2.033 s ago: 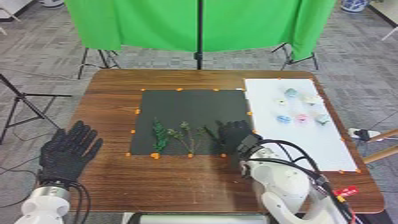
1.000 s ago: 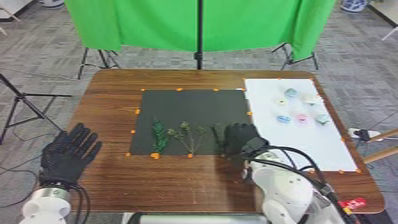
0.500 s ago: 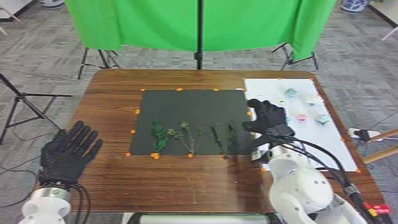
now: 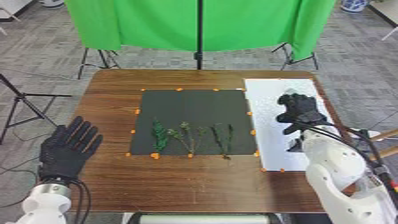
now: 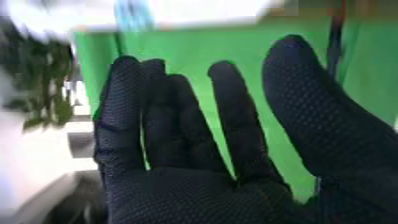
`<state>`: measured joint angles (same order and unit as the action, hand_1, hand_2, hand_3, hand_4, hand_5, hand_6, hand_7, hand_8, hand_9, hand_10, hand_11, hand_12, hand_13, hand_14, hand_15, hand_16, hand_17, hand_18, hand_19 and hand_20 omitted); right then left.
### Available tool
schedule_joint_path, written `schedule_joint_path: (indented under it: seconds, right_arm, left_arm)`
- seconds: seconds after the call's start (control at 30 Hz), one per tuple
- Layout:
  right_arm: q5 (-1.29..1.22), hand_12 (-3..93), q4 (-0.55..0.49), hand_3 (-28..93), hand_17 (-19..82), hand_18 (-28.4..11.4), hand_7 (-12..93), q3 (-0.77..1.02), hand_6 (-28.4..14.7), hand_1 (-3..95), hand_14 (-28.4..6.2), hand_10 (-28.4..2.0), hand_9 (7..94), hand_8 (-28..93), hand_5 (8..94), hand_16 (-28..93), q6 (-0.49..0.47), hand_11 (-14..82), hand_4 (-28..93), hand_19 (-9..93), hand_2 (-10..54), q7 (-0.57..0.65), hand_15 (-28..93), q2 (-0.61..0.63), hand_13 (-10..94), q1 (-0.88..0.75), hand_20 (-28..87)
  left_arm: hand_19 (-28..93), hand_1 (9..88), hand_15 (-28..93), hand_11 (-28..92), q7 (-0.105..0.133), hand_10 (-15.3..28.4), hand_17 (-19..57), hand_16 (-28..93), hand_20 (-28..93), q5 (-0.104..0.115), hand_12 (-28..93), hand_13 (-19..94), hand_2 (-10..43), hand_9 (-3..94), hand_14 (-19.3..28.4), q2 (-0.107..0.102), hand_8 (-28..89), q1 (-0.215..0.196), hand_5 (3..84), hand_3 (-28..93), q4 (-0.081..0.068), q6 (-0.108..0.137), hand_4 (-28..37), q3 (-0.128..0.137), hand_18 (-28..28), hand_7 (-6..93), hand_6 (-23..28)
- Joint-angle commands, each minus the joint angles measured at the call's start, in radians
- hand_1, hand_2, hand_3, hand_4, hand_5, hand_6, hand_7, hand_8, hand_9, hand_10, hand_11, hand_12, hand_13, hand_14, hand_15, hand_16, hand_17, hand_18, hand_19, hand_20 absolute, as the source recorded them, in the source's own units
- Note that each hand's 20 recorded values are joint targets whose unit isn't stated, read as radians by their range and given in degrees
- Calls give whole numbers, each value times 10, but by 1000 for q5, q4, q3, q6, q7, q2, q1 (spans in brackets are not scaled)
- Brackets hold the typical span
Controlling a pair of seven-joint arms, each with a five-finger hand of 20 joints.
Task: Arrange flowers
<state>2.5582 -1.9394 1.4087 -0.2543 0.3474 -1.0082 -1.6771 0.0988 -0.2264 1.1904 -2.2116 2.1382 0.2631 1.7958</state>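
Right hand [image 4: 299,106]: over the white sheet, fingers straight and a little apart, thumb well out, pinching nothing.
Flower [image 4: 290,92]: pale blue, on the white sheet just beyond those fingers.
White sheet [image 4: 277,159]: serves as the flower tray, flat, without walls.
Black sheet [image 4: 191,107]: bears the greenery along its near part: leafy fern [image 4: 160,136], branching sprig [image 4: 188,140], two thin stems [image 4: 225,141] side by side.
Left hand [image 4: 64,156]: at the table's [image 4: 178,185] left side, fingers slightly apart.
Progress: greenery seems laid out; blooms likely remain to be added.
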Motion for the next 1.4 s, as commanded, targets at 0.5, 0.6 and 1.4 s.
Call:
schedule_joint_path:
  seconds: [0.5, 0.6, 1.4]
  right_arm:
    - [5, 501, 173, 713, 382, -215, 438, -123, -12, 642, -65, -97, 814, 60, 702, 458, 376, 205, -283, 875, -95, 46, 478, -55, 701, 31, 471]
    - [23, 500, 158, 736, 381, -215, 440, -146, -15, 632, -67, -101, 819, 69, 708, 464, 436, 201, -283, 865, -95, 25, 471, -68, 705, 48, 470]
    - [-24, 513, 191, 740, 364, -203, 482, -627, -11, 632, -72, -108, 804, 79, 678, 474, -11, 201, -283, 833, -95, -268, 471, -481, 684, 403, 479]
  left_arm:
    - [436, 319, 525, 312, -13, 146, -62, -97, 153, 21, 108, 297, 142, 358, 165, 10, -129, -17, 414, 746, -10, 12, -283, 14, 159, 228, 81]
    - [436, 319, 525, 310, -7, 147, -62, -97, 153, 32, 108, 296, 142, 356, 165, 12, -129, -26, 413, 746, -8, 17, -283, 23, 158, 228, 81]
    - [434, 318, 522, 309, 27, 147, -62, -96, 153, 60, 109, 296, 142, 356, 165, -66, -127, 21, 428, 744, -25, 21, -283, -6, 158, 225, 85]
